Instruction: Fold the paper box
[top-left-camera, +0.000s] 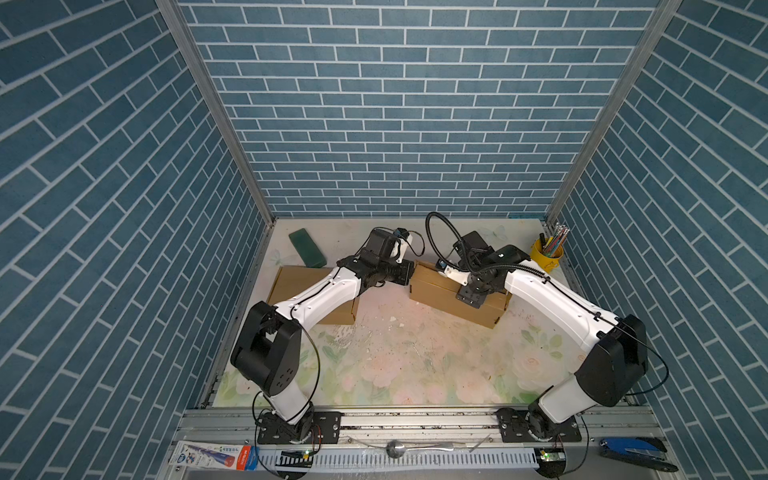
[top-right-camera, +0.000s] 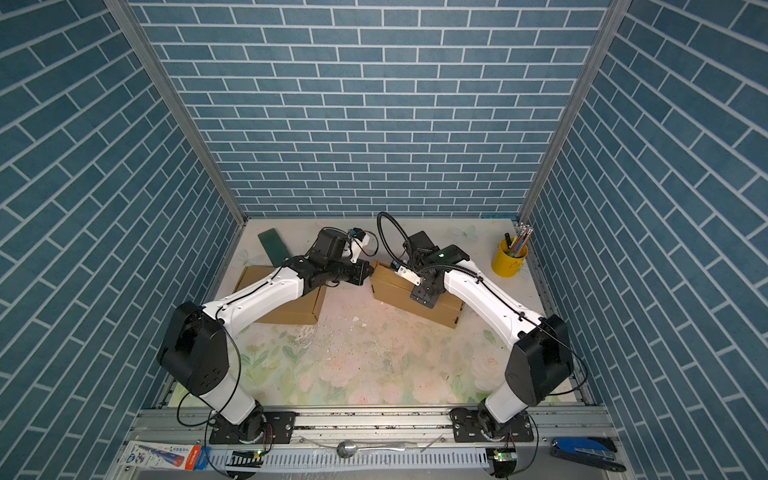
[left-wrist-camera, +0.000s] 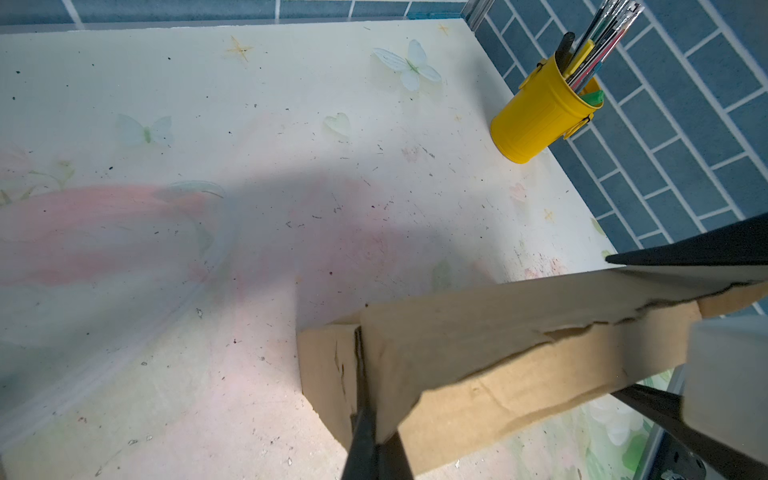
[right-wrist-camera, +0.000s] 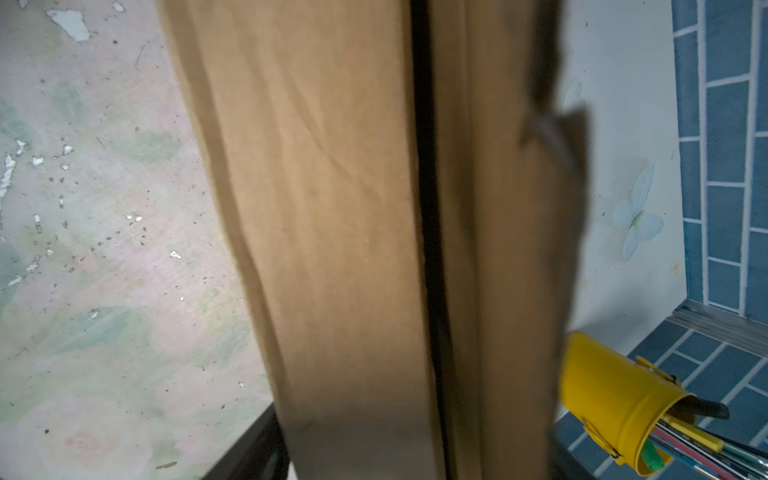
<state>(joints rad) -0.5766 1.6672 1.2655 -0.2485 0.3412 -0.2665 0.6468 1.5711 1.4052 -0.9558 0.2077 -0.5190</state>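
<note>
We see the paper box (top-left-camera: 432, 286) lying right of the table's middle, toward the back. Its walls are up and its top panels are folded over. In the right wrist view a dark slit runs between those panels, so we judge the shaping mostly done, with tucking and pressing shut left.

The left gripper (top-left-camera: 409, 274) is clamped tight at the box's left end, apparently pinching a cardboard edge. The right gripper (top-left-camera: 441, 266) hovers over the top, and its jaws are mostly open.

A second cardboard box (top-left-camera: 291, 286) lies under the left arm, and a yellow pen cup (top-left-camera: 545, 254) stands well apart.
</note>
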